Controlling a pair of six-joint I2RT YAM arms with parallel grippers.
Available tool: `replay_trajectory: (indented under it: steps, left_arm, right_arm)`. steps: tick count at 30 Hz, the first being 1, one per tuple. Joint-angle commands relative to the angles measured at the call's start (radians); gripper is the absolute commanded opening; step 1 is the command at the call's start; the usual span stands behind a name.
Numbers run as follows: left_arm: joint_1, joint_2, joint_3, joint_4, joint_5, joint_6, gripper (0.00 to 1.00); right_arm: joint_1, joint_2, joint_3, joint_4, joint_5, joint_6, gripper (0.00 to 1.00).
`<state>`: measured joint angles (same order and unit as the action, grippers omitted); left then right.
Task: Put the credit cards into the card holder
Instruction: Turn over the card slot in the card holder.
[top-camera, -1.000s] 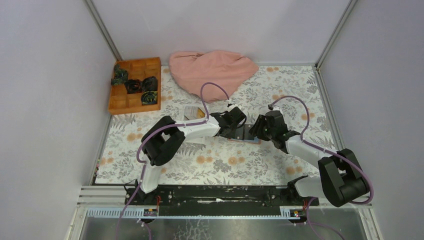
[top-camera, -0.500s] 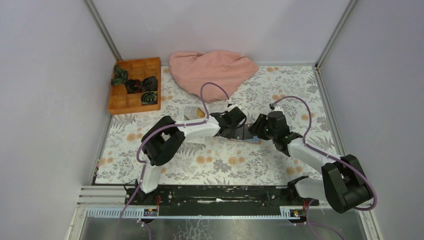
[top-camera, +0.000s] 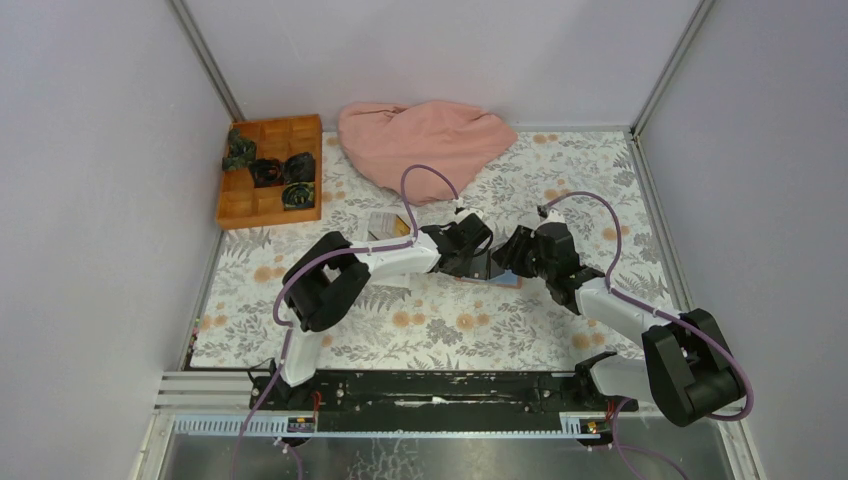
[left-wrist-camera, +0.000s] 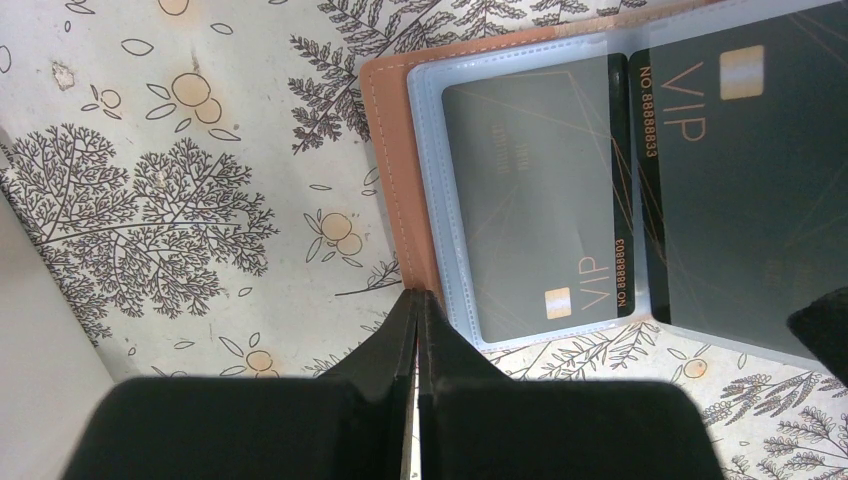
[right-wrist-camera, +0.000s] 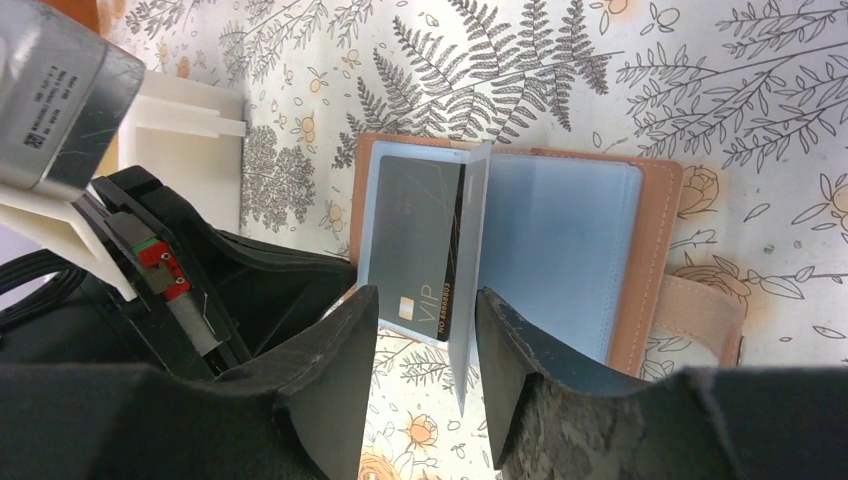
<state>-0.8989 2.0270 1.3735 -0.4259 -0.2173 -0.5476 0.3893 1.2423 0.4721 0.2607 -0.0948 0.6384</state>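
The card holder (right-wrist-camera: 655, 250) lies open on the flowered cloth, brown leather with clear sleeves, between my two grippers (top-camera: 497, 272). Dark VIP credit cards sit in its sleeves (left-wrist-camera: 530, 200) (left-wrist-camera: 745, 180). My left gripper (left-wrist-camera: 418, 297) is shut, with its tips resting on the holder's brown edge (left-wrist-camera: 395, 190). My right gripper (right-wrist-camera: 427, 330) stands open at the holder's right side. One clear sleeve leaf (right-wrist-camera: 476, 250) stands on edge between its fingers, beside a dark card (right-wrist-camera: 415, 235); the right finger presses on it.
An orange wooden compartment box (top-camera: 262, 205) with dark bundles sits at the back left. A pink cloth (top-camera: 425, 140) lies at the back middle. A pale flat thing (top-camera: 383, 223) lies behind the left arm. The holder's strap (right-wrist-camera: 700, 310) sticks out sideways. Walls enclose three sides.
My right gripper has risen a little over the card holder. The left arm has stayed where it was.
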Motion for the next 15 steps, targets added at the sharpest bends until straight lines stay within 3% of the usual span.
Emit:
replay_trajectory:
  steps: [1,15]
  left_arm:
    - [-0.025,0.091,-0.036,-0.005,0.098,-0.013,0.00]
    - [-0.025,0.096,-0.029,-0.010,0.101,-0.016,0.00]
  right_arm:
    - [-0.005,-0.008,-0.003,0.079,-0.034,0.011,0.48]
    - [-0.005,0.051,0.014,0.159,-0.106,0.022,0.48]
